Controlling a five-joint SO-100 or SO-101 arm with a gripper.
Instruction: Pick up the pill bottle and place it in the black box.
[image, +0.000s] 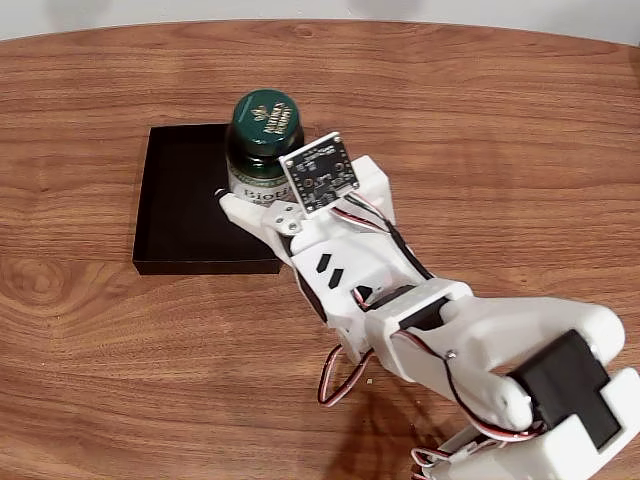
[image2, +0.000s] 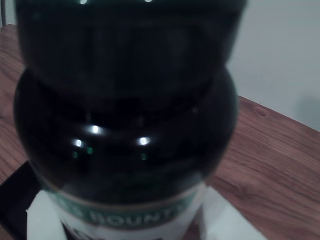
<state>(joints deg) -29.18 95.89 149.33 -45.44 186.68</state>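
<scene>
In the fixed view, a wooden table (image: 100, 320) of reddish-brown grain spans the scene, and toward its left stands the black box (image: 185, 200), a shallow matte rectangular tray with low walls and an open top. At the right edge of that tray, over its upper right corner, the pill bottle (image: 262, 140) appears: a small dark green-black bottle, upright, with a round dark green cap and a white label on which the letters "Biot" can be read. Whether its base rests on the tray floor or hangs above it cannot be told. Just right of the bottle, the white plastic gripper (image: 250, 200) meets its lower body, one pale finger (image: 245, 212) lying against the label; the fingers are clenched on the bottle. A small square black circuit board (image: 320, 173) sits on top of the gripper, tilted. Farther right and lower, the white arm (image: 480, 350) runs diagonally to the bottom right corner, with red, black and white wires (image: 335, 385) looping beneath it. In the wrist view, the pill bottle (image2: 125, 125) is close and blurred, its dark shoulder glossy, with a green label band lettered "BOUNT" at the bottom; white finger pads (image2: 42, 220) flank it on both sides, a sliver of the black box (image2: 12, 200) shows lower left, and the table (image2: 270, 160) shows at right.
</scene>
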